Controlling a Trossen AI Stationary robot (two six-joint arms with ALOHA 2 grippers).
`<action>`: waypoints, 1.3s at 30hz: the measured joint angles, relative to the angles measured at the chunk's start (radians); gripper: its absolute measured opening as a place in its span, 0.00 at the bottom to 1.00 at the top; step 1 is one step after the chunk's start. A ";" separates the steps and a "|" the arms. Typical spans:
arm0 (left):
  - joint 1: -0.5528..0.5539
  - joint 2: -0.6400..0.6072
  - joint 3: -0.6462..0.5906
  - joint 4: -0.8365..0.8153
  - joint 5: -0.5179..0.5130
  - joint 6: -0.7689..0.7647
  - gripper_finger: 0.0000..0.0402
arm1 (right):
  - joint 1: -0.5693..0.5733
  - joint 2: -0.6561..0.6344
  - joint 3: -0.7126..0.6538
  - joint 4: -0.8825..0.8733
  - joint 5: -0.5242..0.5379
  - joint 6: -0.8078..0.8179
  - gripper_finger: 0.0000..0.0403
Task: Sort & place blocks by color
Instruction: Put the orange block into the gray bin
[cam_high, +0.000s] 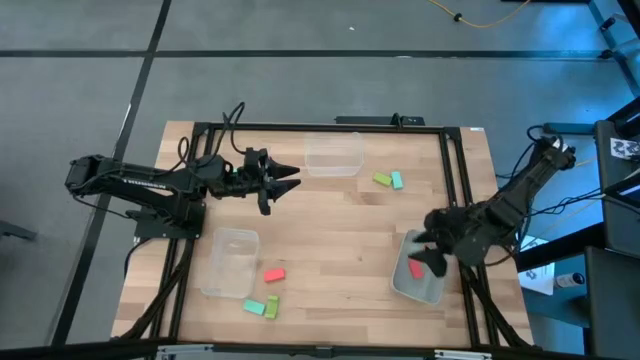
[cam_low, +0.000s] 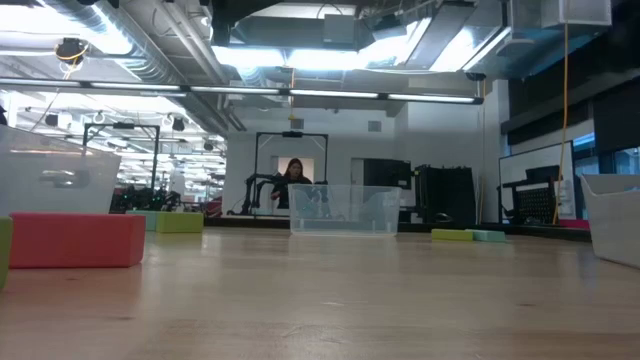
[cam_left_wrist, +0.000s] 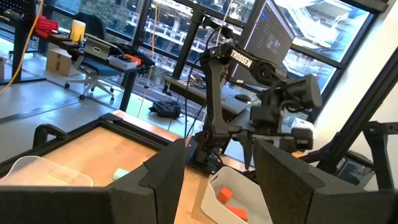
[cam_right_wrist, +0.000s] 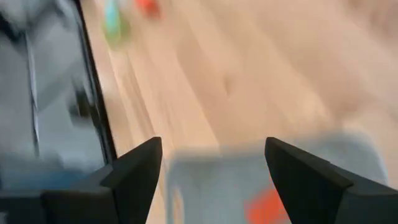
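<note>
- Landmark: the far bin (cam_high: 334, 156), a clear bin at the far edge of the table (cam_high: 330, 230), about mid-width.
- Left gripper (cam_high: 290, 178) hung just left of the far bin, fingers (cam_left_wrist: 163, 180) spread apart, nothing between them.
- Right gripper (cam_high: 436, 258) sat well to the right of the far bin and nearer the front, over the right bin (cam_high: 415, 285); fingers (cam_right_wrist: 134, 171) apart in the right wrist view, empty.
- Right bin held red-orange blocks: one red block (cam_high: 416, 268) visible from above right by the gripper; left wrist view showed red pieces (cam_left_wrist: 227, 199) inside the same bin.
- Lime and teal pair (cam_high: 389, 180) lay on the table just right of the far bin, touching or nearly so.
- Left bin (cam_high: 230, 262) sat on the near-left side of the far bin, well apart from it.
- Loose red block (cam_high: 273, 273) lay just right of the left bin, nearer the front than the far bin.
- Teal block (cam_high: 254, 306) and lime block (cam_high: 271, 305) lay side by side near the front edge, below the left bin.
- Low view: red block (cam_low: 77, 240) big in the foreground at left, far bin (cam_low: 343, 210) behind it at centre, the lime/teal pair (cam_low: 468, 235) to its right.
- A person (cam_low: 296, 180) stood in the room behind the far bin.
</note>
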 joint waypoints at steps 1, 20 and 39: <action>0.000 0.000 0.000 0.000 0.000 0.000 0.45 | -0.018 0.002 0.000 0.038 0.033 -0.015 0.72; 0.000 0.000 0.000 -0.003 0.014 -0.009 0.45 | -0.586 0.265 -0.029 1.026 -0.329 -0.792 0.72; 0.000 0.000 0.000 -0.008 0.062 -0.009 0.45 | -0.623 0.275 -0.029 1.113 -0.339 -0.842 0.72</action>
